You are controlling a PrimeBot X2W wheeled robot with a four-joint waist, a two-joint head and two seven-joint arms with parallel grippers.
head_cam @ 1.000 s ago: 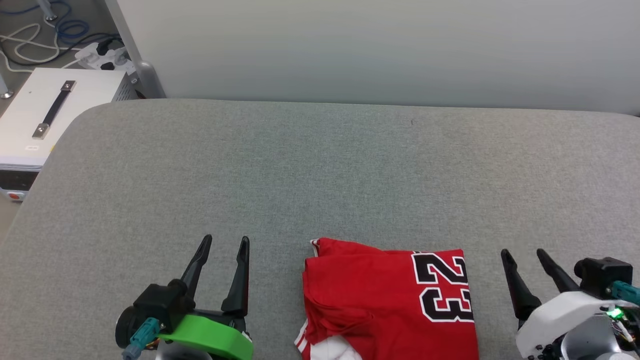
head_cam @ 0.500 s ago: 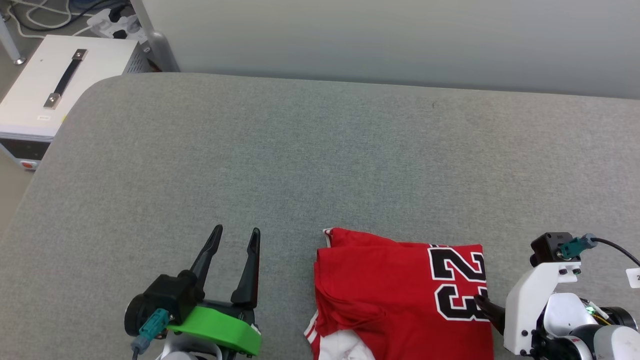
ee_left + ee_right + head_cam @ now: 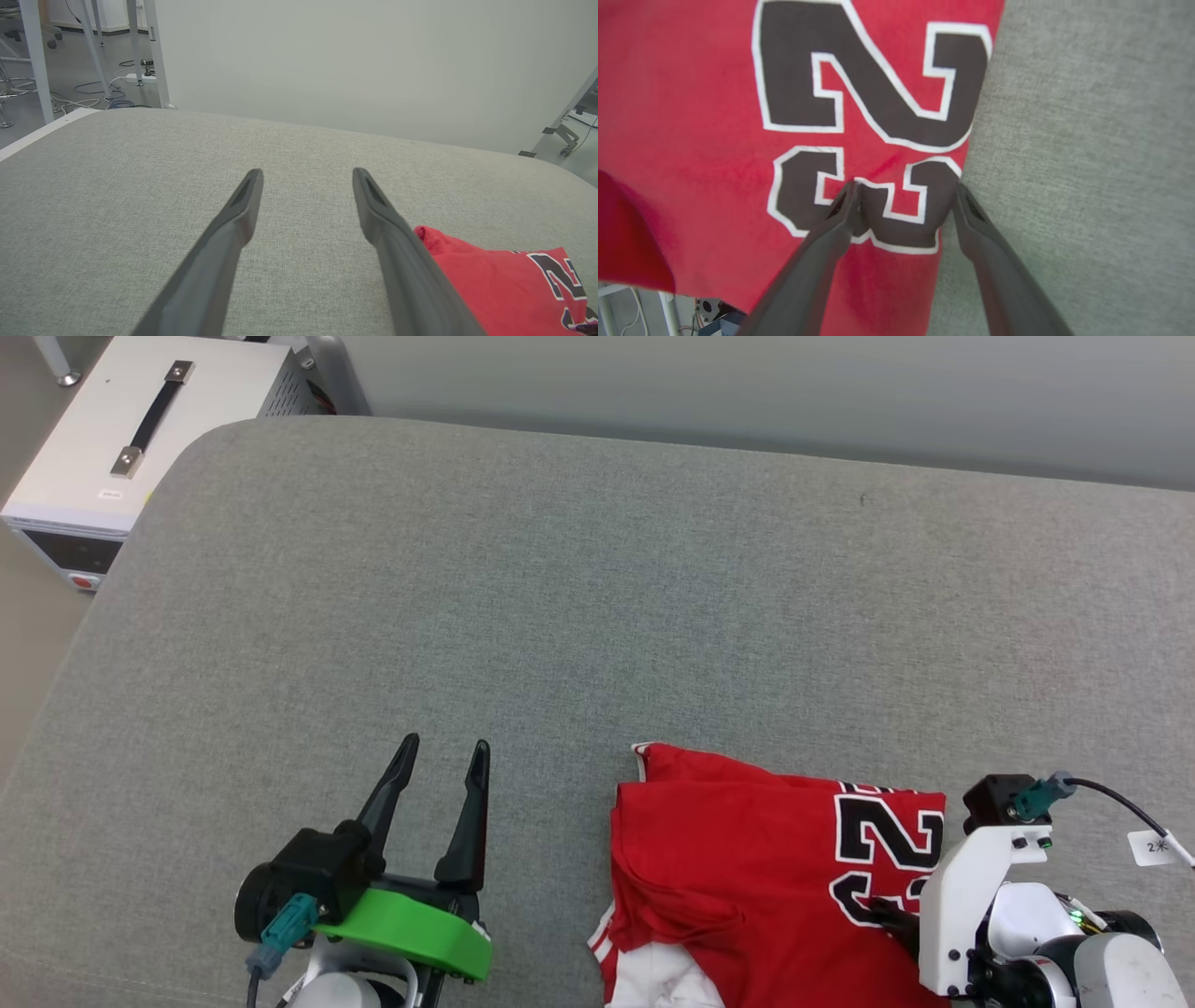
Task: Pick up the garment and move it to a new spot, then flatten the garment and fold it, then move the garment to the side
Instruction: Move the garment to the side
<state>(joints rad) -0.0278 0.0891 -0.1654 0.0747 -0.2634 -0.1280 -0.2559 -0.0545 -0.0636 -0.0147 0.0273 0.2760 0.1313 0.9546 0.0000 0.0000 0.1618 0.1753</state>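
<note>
Grey padded surface (image 3: 560,569); right tool (image 3: 906,186) straddles the garment (image 3: 691,116) edge, fingers apart.

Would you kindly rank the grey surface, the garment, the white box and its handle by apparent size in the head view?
1. grey surface
2. garment, partly cut off by the frame
3. white box, farther away and also cropped
4. handle
</note>
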